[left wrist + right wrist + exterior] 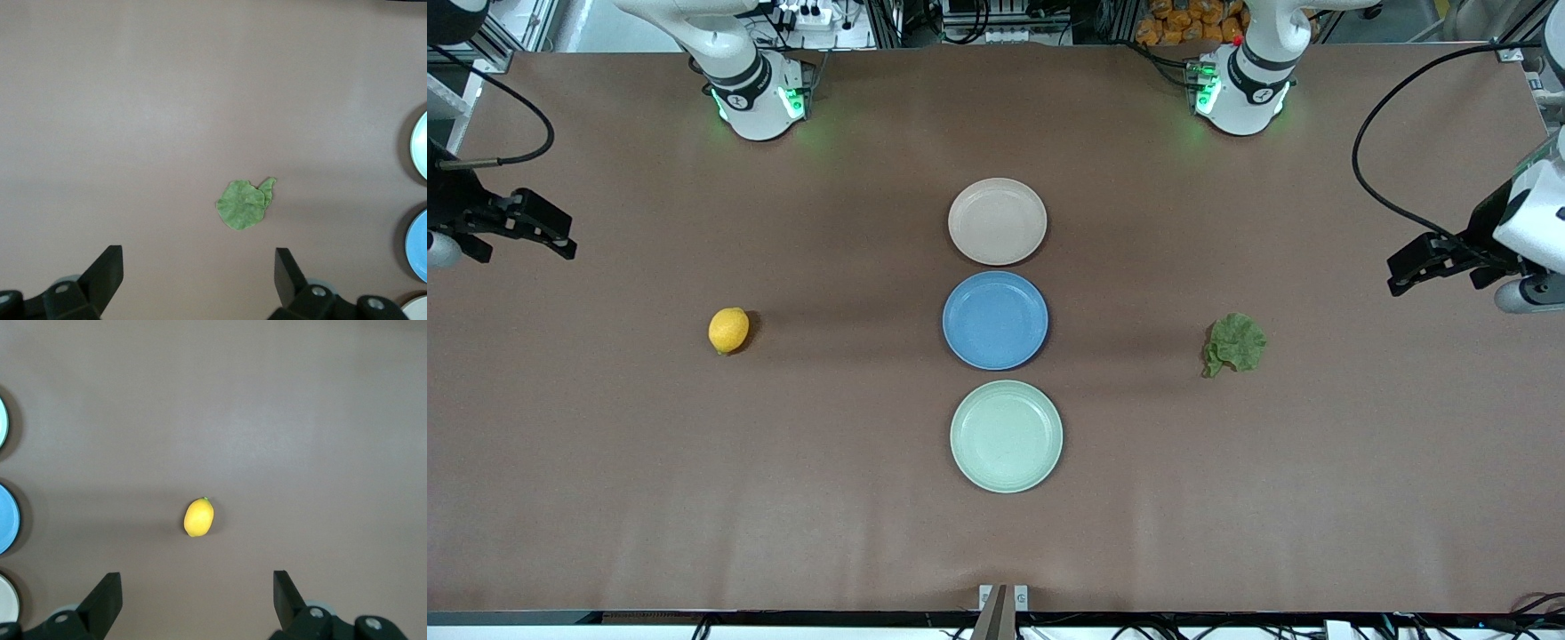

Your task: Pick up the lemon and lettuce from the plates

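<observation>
Looking from the front, the small oval yellow lemon [728,330] and ruffled dark-green lettuce leaf [1235,343] lie on the brown table [605,462], off the bare beige-pink plate [997,221] and mint-green plate [1006,436]; picking seems done or mis-staged. Left wrist view: left gripper [199,273] spread wide, empty, lettuce [245,203] between and ahead of its jaws. Right wrist view: right gripper [197,595] likewise wide and empty, lemon [199,517] centred ahead; next would be a move back and away.

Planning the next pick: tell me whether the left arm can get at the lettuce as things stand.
Probably yes. The lettuce lies alone on the bare table toward the left arm's end, apart from the plates. The left gripper hangs above it, fingers spread wide, with nothing between.
</observation>
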